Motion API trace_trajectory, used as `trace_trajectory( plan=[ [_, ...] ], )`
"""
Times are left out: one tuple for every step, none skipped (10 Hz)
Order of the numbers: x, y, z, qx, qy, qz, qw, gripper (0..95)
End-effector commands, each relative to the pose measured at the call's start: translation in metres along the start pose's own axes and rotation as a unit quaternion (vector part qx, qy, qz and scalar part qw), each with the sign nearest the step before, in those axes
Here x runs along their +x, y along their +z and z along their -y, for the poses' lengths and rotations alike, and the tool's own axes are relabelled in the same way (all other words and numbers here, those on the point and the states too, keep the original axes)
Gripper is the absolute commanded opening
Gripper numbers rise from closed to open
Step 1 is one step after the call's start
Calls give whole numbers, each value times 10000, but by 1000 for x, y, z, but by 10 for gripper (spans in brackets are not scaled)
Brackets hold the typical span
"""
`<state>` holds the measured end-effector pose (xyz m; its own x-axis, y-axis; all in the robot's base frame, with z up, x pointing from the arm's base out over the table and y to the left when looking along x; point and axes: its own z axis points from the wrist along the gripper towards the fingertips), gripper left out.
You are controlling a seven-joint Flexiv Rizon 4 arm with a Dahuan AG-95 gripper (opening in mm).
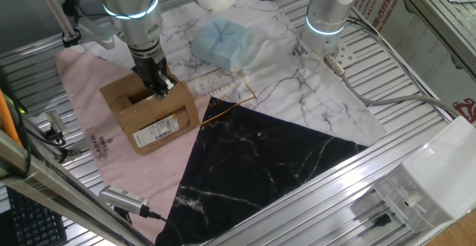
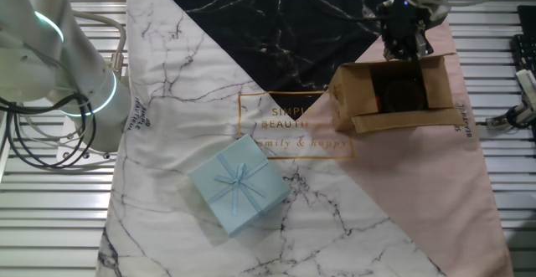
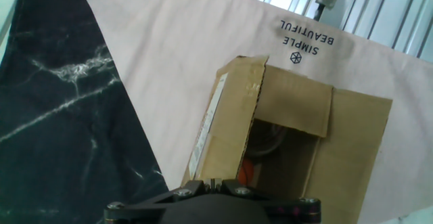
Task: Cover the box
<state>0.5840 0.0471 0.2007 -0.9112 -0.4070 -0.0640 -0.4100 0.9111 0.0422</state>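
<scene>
cardboard box [image 1: 151, 115] sits directly beneath the pincer [image 1: 158, 87].

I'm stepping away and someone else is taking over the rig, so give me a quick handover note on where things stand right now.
Gripper: down at the box's top edge on the side nearest the black marble patch; it's shut.
Box: standing on the pink part of the cloth, label side facing one fixed camera.
Done: at least one flap looks partly folded over the opening.
Left: the top still gapes, with the inside visible in the hand view; fold the remaining flaps shut.
</scene>
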Motion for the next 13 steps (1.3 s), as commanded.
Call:
trace_trajectory(
  plan=[
    [1,-1,0,4,-7,-12,10000,0],
    [1,0,1,3,-22,-6,10000,0],
    [1,1,2,3,-30,-6,10000,0],
    [2,2,2,3,-35,3,10000,0],
    [3,4,3,1,-41,19,10000,0],
    [5,6,4,2,-45,50,10000,0],
    [6,8,5,7,-47,57,10000,0],
    [7,10,6,21,-42,86,10000,0],
    [8,14,7,5,-13,128,9999,0],
    [8,15,7,-5,15,147,9999,0],
    [5,20,8,-21,84,165,9998,0],
    [2,23,7,-29,148,157,9998,0],
    [-1,26,6,-51,209,129,9997,0]
  ],
)
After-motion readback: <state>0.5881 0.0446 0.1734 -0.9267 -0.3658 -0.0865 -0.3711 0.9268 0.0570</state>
